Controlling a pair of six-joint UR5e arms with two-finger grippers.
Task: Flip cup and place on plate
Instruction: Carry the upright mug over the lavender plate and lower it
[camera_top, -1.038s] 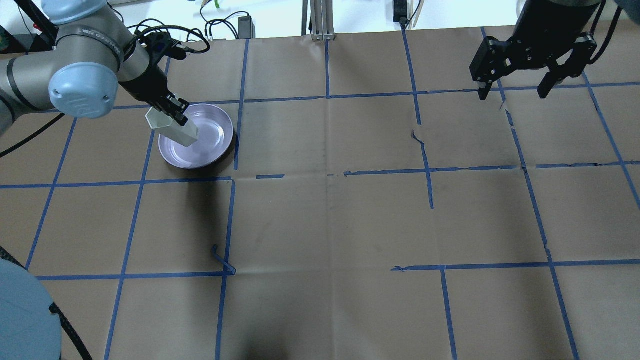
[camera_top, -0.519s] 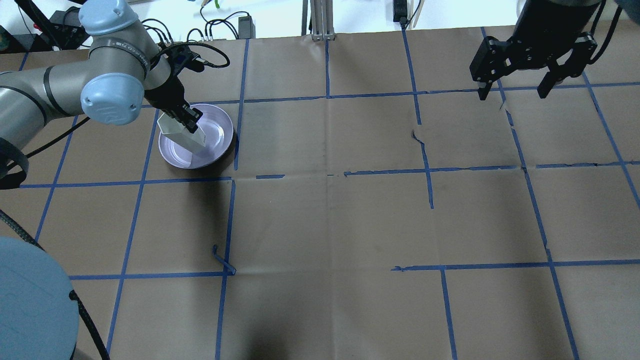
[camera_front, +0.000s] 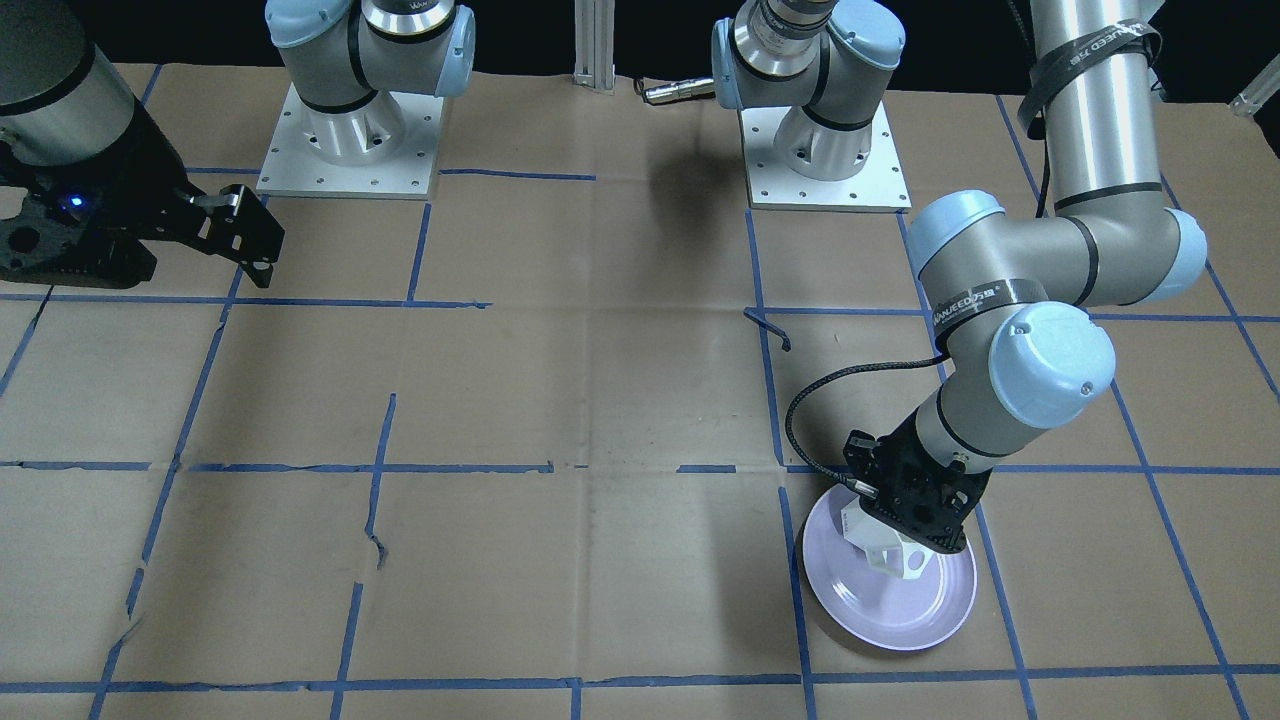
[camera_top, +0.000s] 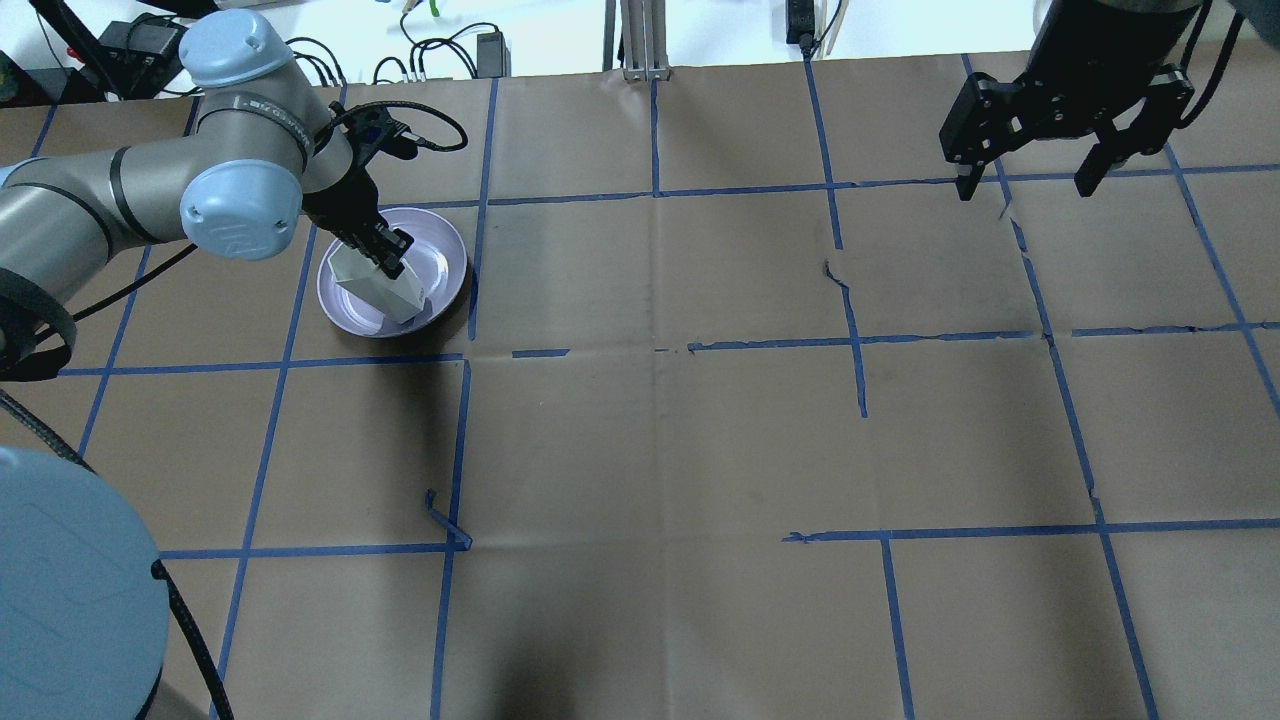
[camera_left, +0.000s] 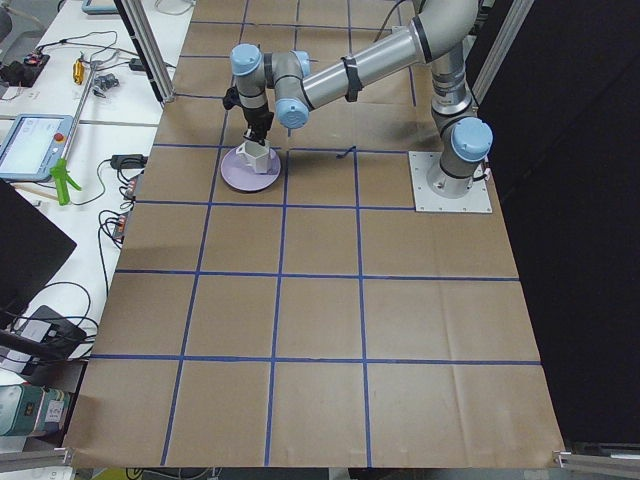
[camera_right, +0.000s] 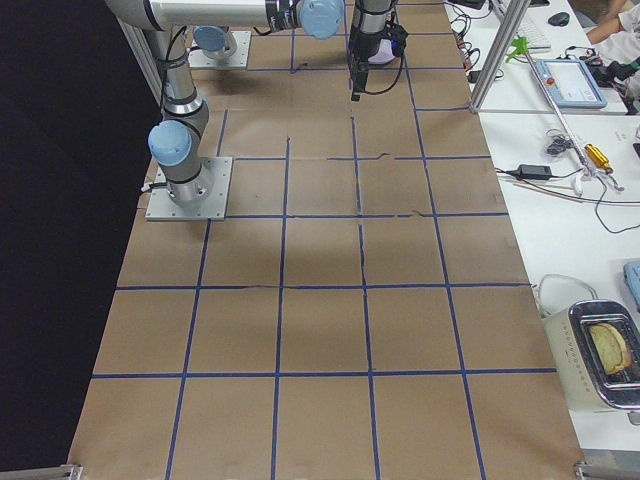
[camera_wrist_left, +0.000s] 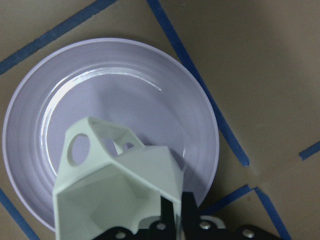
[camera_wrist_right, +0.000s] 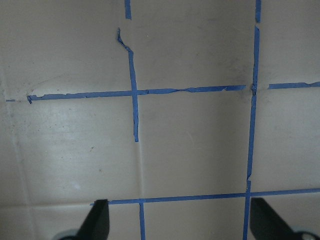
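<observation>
Being clamped by its wall between the jaws of the left gripper (camera_top: 388, 258), the cup (camera_top: 378, 288) is being held tilted over the plate (camera_top: 447, 250). In the overhead view the plate is lying at about 10 o'clock on the surface (camera_top: 650, 450), inside one square of the blue tape grid (camera_top: 740, 188). There the cup is being held over the plate's middle, slightly toward 7 o'clock.

In the left wrist view the cup's (camera_wrist_left: 120, 195) hexagonal mouth is being shown open toward the camera, with the angular handle at 12 o'clock of the body. The wall is being pinched at about 5 o'clock of the mouth. The plate's (camera_wrist_left: 125, 85) pale lavender rim is being seen all round except at 6 o'clock, where it is being covered by the cup.

In the front-facing view the cup (camera_front: 893, 553) is being seen just below the black left gripper (camera_front: 915, 525), its open-frame handle being faced toward the camera, above the plate (camera_front: 900, 615). Whether the cup's base is touching the plate cannot be told.

The right gripper (camera_top: 1025, 187) is being held in the air at about 1 o'clock over the surface, well apart from cup and plate. Its jaws are being held apart with nothing between them. In the right wrist view only brown paper and tape are being seen between the two fingertips (camera_wrist_right: 97, 222).
</observation>
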